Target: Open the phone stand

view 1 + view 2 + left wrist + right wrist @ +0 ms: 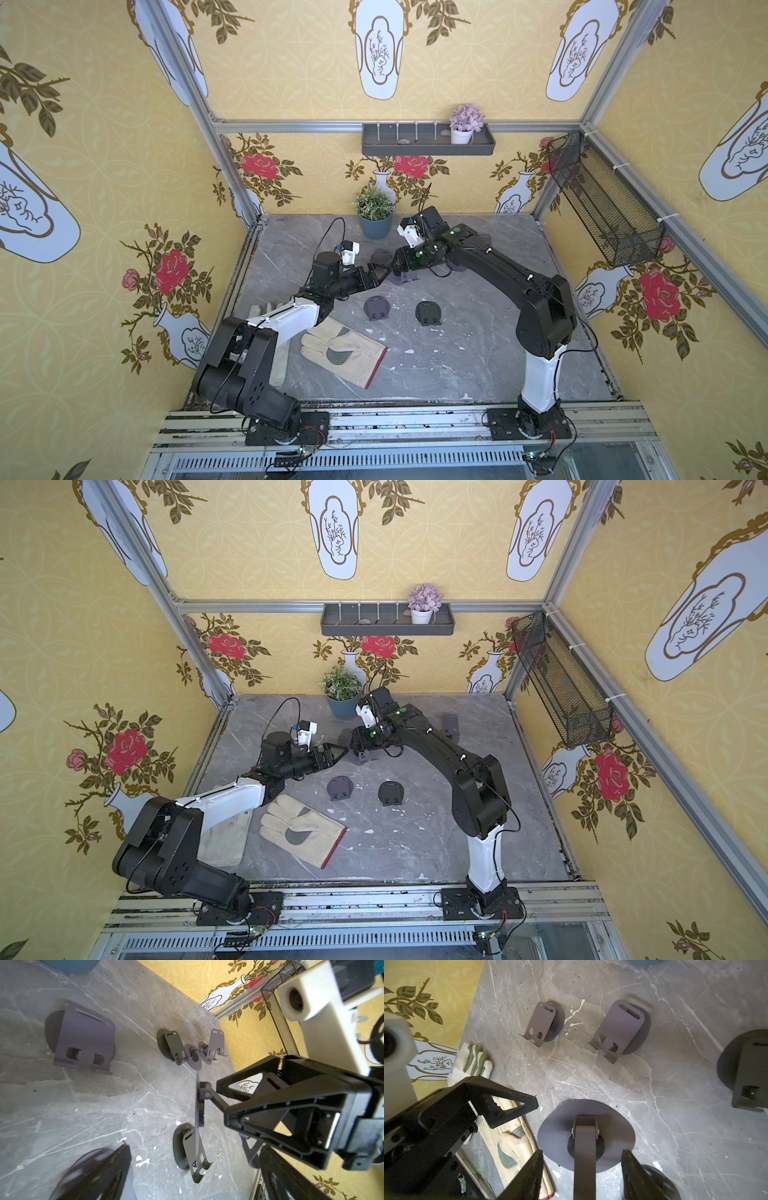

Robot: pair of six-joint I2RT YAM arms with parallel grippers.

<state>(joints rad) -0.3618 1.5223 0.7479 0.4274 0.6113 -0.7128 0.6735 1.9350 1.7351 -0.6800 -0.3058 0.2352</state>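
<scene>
In both top views the two arms meet just below the middle of the frame, over the grey table [478,353] [415,845]. The right pincer [400,269] [360,751] is half closed on the phone stand [406,277] [365,758]. The left pincer [384,272] [340,754] stands wide, its tips just beside the stand; I cannot tell whether they touch it. Two other stands [376,308] [428,312] lie flat below the pincers. A pale glove [345,353] lies to their lower left, and a potted plant [374,212] stands above the pincers.

In the left wrist view the left pincer's own fingers [99,1174] are blurred and far apart. Ahead of them the right pincer [223,1103] clamps the stand's slotted plate [270,1082]. The hinged arm [216,1098] runs from the plate to the round base [200,1109], which is seen edge-on. More stands [83,1043] sit on the table beyond.

In the right wrist view the right pincer's fingers [529,1176] flank the hinged arm [584,1157] with a gap on each side. The grip on the plate lies out of sight. The round base [586,1113] faces the camera. One finger [508,1093] of the left pincer is near the base's rim but apart from it, above the glove [517,1142].
</scene>
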